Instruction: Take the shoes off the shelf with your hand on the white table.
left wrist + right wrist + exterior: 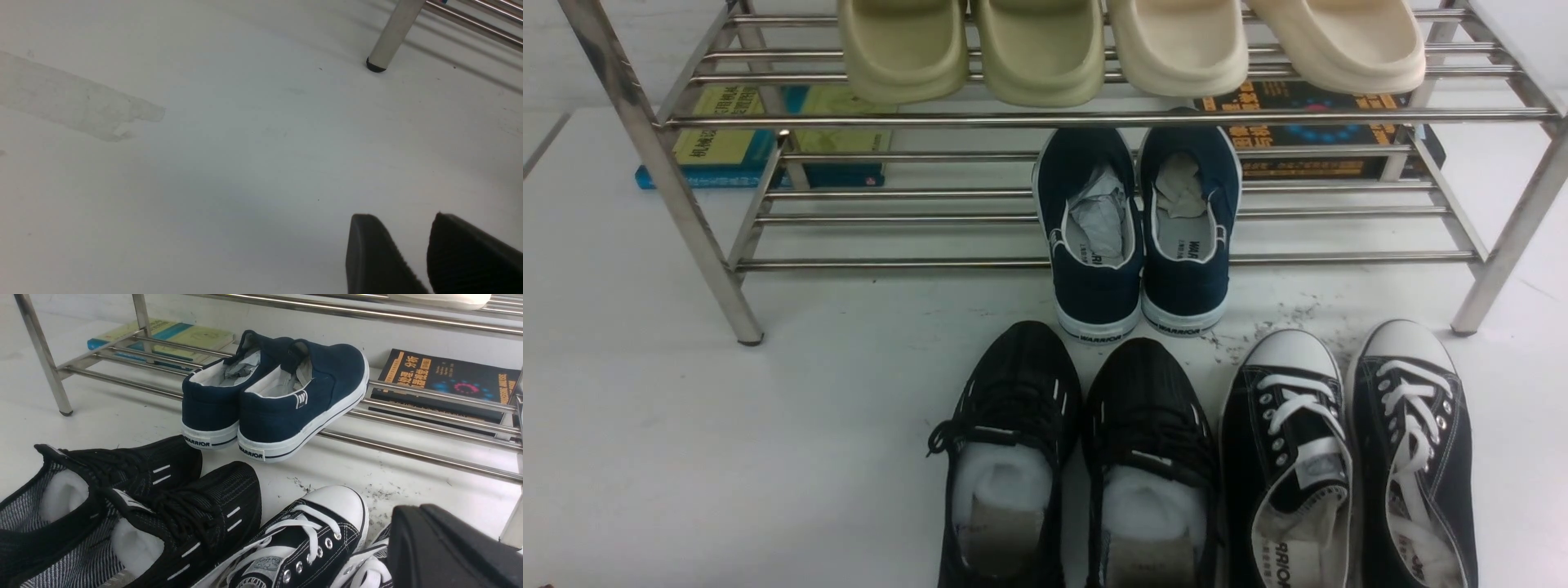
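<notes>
The shoes, black canvas low-tops with white laces and toe caps [1347, 457], stand side by side on the white table [686, 425], in front of the shelf's right end. The steel-bar shelf [1094, 118] spans the back. No gripper shows in the front view. My right gripper [416, 510] is shut with nothing in it. It hovers well above the table and, in its wrist view, hides most of the right canvas shoe, while the left canvas shoe [310, 539] lies beside it. My left gripper [402, 216] is open over bare table [245, 163], near a shelf leg [392, 36].
Navy slip-ons [1135, 237] rest on the lower tier, heels toward me. All-black mesh sneakers [1078, 457] stand left of the canvas pair. Green and beige slides [1045, 49] fill the top tier. Books [727, 139] [1307, 122] lie under the shelf. Dark scuffs [1258, 327] mark the table.
</notes>
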`<state>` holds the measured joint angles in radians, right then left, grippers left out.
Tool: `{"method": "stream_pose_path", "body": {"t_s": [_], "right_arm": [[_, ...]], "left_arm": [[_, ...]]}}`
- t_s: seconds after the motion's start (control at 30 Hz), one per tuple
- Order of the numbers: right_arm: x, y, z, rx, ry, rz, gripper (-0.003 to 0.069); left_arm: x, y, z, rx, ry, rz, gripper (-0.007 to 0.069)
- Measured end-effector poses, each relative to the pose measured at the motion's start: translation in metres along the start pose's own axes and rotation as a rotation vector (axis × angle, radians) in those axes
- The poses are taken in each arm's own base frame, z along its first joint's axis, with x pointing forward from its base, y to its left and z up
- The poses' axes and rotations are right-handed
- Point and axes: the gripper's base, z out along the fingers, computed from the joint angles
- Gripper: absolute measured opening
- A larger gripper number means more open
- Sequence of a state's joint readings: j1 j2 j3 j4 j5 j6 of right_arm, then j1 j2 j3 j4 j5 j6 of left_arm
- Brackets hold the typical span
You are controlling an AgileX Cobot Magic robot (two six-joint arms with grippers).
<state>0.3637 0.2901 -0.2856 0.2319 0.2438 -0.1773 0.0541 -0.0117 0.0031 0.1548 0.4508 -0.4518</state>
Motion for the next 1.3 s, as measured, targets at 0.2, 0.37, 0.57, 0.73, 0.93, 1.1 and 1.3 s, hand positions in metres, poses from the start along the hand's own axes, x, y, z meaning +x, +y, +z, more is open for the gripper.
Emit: {"method": "stream_pose_path", "body": {"t_s": [0.2,0.37,0.57,0.73,0.93,1.1,1.3], "right_arm": [[0.006,0.000,-0.002,0.002,-0.005,-0.010,0.0005],[0.028,-0.006,-0.004,0.058,0.028,-0.071,0.0006],[0.076,-0.019,-0.005,0.231,0.118,0.025,0.0010],[0.098,-0.024,-0.009,0.319,0.143,0.117,0.0013],[0.098,-0.026,-0.013,0.370,0.119,0.145,0.0018],[0.097,-0.026,-0.015,0.396,0.111,0.154,0.0021],[0.098,-0.027,-0.016,0.402,0.119,0.142,0.0029]], "left_arm": [[0.000,0.000,0.000,0.000,0.000,0.000,0.0239],[0.000,0.000,0.000,0.000,0.000,0.000,0.0239],[0.000,0.000,0.000,0.000,0.000,0.000,0.0239],[0.000,0.000,0.000,0.000,0.000,0.000,0.0239],[0.000,0.000,0.000,0.000,0.000,0.000,0.0239],[0.000,0.000,0.000,0.000,0.000,0.000,0.0239],[0.000,0.000,0.000,0.000,0.001,0.000,0.0239]]}}
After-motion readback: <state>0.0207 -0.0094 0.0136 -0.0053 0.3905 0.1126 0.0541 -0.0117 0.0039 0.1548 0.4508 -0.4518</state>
